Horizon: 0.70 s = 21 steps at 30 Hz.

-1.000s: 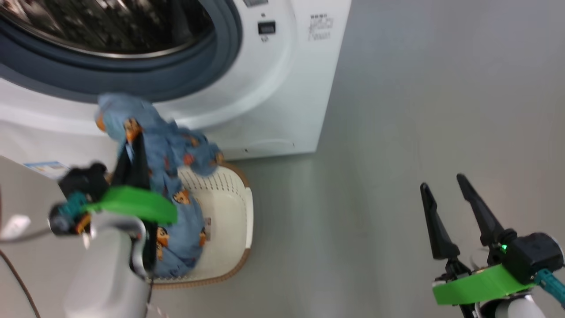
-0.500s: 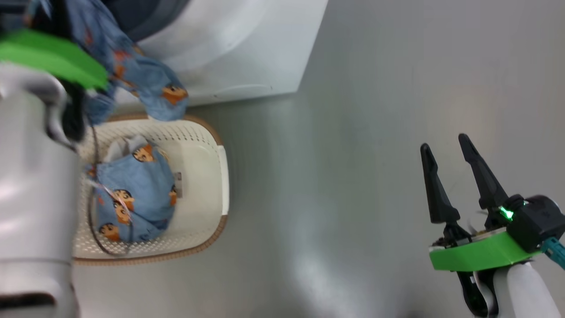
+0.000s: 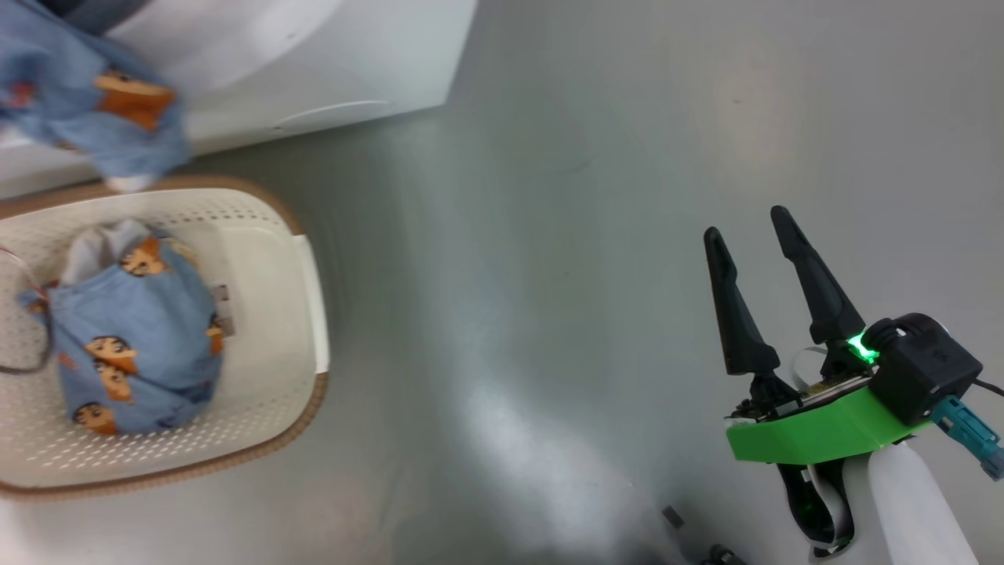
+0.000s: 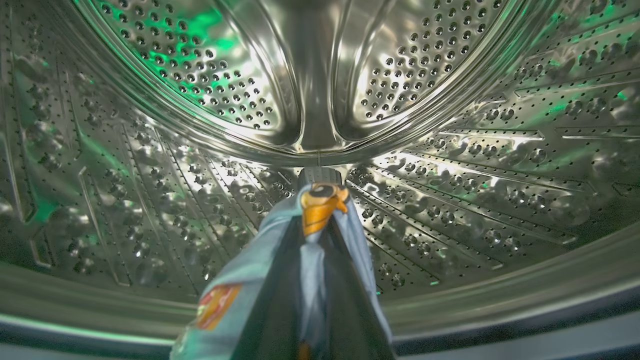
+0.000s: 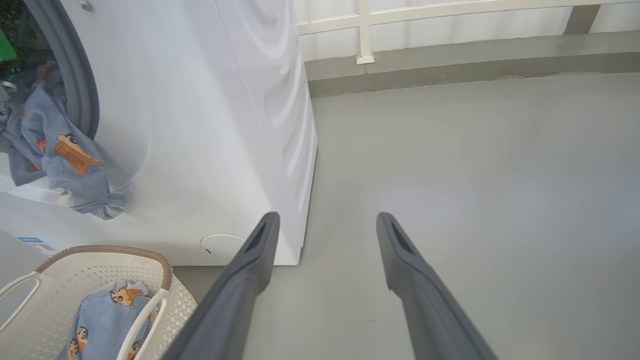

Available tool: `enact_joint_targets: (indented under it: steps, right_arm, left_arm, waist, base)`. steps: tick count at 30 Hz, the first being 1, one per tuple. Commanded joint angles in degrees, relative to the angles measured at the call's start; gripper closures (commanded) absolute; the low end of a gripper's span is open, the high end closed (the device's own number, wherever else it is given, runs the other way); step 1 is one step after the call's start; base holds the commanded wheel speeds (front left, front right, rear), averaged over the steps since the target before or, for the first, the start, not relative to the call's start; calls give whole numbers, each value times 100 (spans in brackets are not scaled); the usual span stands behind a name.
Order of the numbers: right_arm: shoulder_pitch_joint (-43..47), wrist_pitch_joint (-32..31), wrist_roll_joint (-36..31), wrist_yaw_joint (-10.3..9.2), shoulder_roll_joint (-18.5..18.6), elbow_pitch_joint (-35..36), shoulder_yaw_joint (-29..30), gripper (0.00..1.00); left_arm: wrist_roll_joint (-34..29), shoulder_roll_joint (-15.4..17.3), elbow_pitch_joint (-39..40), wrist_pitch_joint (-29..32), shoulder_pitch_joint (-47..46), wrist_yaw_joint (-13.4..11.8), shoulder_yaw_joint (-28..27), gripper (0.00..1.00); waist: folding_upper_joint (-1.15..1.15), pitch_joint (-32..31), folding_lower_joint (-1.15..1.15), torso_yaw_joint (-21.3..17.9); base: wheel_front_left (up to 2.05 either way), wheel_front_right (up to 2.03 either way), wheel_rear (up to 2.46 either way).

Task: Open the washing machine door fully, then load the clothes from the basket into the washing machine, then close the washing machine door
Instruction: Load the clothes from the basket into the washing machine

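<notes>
My left gripper [image 4: 320, 197] is shut on a light blue garment [image 4: 310, 260] of the clothes, deep inside the washing machine's steel drum [image 4: 320, 100]. From outside, that garment [image 5: 65, 160] hangs out over the grey-blue seal [image 5: 75, 75] of the white washing machine [image 5: 210, 125], and its tail [image 3: 102, 110] dangles above the basket [image 3: 306, 259]. More blue printed clothes [image 3: 133, 345] lie in the cream basket [image 5: 95, 250] on the floor. My right gripper [image 3: 745, 221] hovers open and empty over the floor, well right of the machine, fingers [image 5: 250, 270] spread. The washing machine door is out of view.
Grey floor [image 3: 533, 235] stretches between the basket and my right gripper. The machine's round service cap [image 5: 220, 243] sits low near its front corner. A wall with a white rail [image 5: 365, 30] runs behind. A small dark object [image 3: 673, 516] lies on the floor near my base.
The head camera has swung, so the machine and basket slid left. The left gripper carried the garment up from the basket into the drum and left the head view. Right gripper stays open.
</notes>
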<state>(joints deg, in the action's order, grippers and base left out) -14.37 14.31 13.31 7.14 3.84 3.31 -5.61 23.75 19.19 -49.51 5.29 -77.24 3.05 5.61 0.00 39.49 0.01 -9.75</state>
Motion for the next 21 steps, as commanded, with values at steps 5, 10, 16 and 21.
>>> enact_joint_targets:
  steps: [5, 10, 16, 21]
  right_arm:
    - [-35, 68, 91, 35, -31, 83, -215, 0]
    - [-96, 68, 143, 35, -49, 68, -296, 0]
    - [-137, 68, 183, 35, -68, 51, -302, 0]
    - [-179, 69, 193, 35, -79, 56, -313, 0]
  left_arm:
    - [-193, 554, 212, -167, -431, -178, -35, 100]
    - [-425, 775, 389, -706, -781, -361, 7, 100]
    - [-768, 990, 585, -1446, -1117, -549, 142, 100]
    - [-978, 1088, 711, -1829, -1246, -669, 242, 100]
  waist:
    - [0, 264, -1, -367]
    - [0, 385, -1, -512]
    - [0, 481, -1, -582]
    - [0, 543, -1, -582]
  base:
    - [0, 0, 0]
    - [0, 0, 0]
    - [0, 0, 0]
    - [0, 0, 0]
